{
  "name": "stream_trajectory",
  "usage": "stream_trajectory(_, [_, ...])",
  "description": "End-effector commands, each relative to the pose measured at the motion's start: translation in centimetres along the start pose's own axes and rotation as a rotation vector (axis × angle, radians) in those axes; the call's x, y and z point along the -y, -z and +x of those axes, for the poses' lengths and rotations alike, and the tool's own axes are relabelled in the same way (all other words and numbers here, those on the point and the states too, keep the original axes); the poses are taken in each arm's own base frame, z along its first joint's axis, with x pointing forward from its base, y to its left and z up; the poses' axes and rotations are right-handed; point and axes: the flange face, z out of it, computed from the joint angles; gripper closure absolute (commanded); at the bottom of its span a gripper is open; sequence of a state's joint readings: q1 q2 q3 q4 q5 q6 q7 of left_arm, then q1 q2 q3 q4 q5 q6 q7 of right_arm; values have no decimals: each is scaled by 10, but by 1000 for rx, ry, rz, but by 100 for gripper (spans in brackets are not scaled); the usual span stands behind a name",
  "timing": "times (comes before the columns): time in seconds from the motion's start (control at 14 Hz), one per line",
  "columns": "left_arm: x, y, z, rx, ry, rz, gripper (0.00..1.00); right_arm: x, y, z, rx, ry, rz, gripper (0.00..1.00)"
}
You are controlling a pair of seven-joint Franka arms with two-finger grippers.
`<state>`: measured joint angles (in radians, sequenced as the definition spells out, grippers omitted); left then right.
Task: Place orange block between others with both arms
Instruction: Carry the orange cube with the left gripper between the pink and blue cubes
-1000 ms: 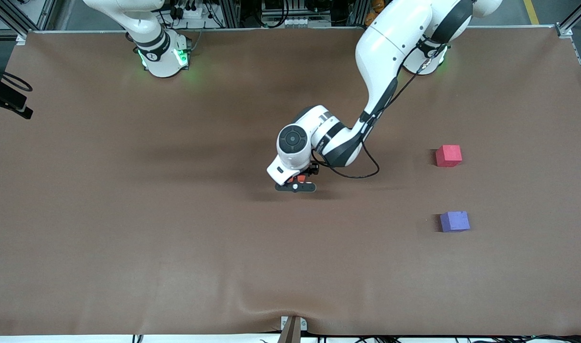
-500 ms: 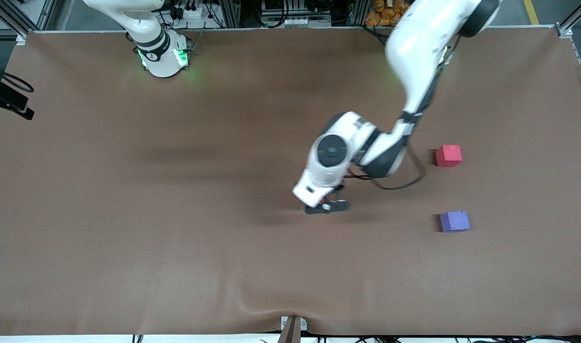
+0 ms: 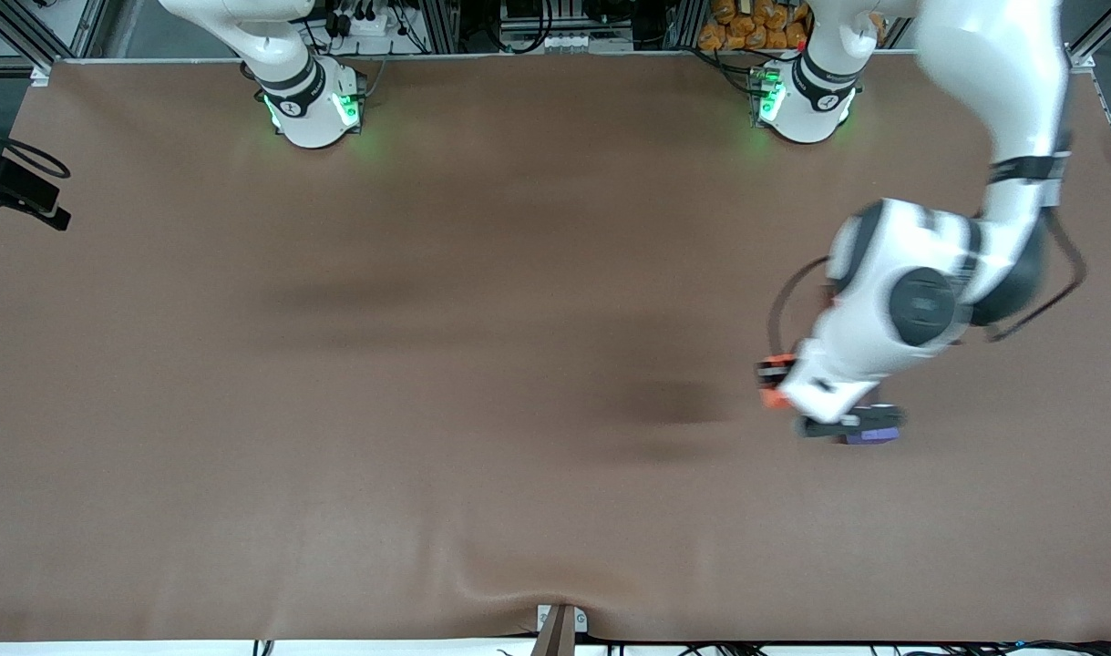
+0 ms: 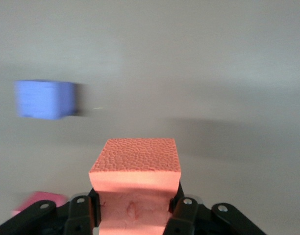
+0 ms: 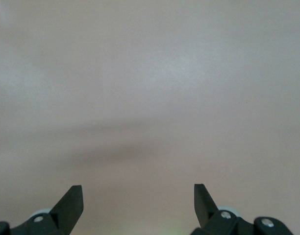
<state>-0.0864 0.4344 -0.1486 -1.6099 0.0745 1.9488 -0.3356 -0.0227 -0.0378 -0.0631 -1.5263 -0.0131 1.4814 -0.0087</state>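
Note:
My left gripper is shut on the orange block, pinching its lower half. In the front view it hangs well above the table at the left arm's end, with the orange block peeking out beside the white wrist. The purple-blue cube shows partly under the hand, and it lies ahead in the left wrist view. A corner of the pinkish-red cube shows there too; the arm hides it from the front camera. My right gripper is open over bare table, holding nothing.
The brown table mat stretches wide toward the right arm's end. The right arm's base and the left arm's base stand at the table's back edge. A metal bracket sits at the front edge.
The left arm has swung from the table's middle toward its own end, carrying the orange block to the two cubes. It now covers the pinkish-red cube. The right arm has not moved.

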Motion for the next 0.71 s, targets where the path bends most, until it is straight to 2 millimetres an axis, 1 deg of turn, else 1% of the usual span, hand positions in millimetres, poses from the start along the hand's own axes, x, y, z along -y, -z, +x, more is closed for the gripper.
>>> stream_trajectory(0.0, [94,-25,-19,14,-69,7,100,2,2,0,5,-9,13,0])
stream_trajectory(0.07, [125,-38,-23,10,-70,1,100,2,2,0,5,-8,13,0])
stream_trajectory(0.21, [159,-61,-35,11,-72,-5,100,3,1,0,11,-6,13,0])
stream_trajectory(0.29, [172,-69,-39,17,-55,-7,100,2,1,0,10,-8,13,0])
stream_trajectory(0.43, [177,-85,-42,9,-46,-13,100,3,1,0,11,-6,12,0])
stream_trajectory(0.5, [181,-99,-43,-3,-38,-19,100,4,0,0,14,-5,12,0])
stream_trajectory(0.64, [176,-125,-52,-17,-40,-32,100,9,-1,1,14,6,12,0])
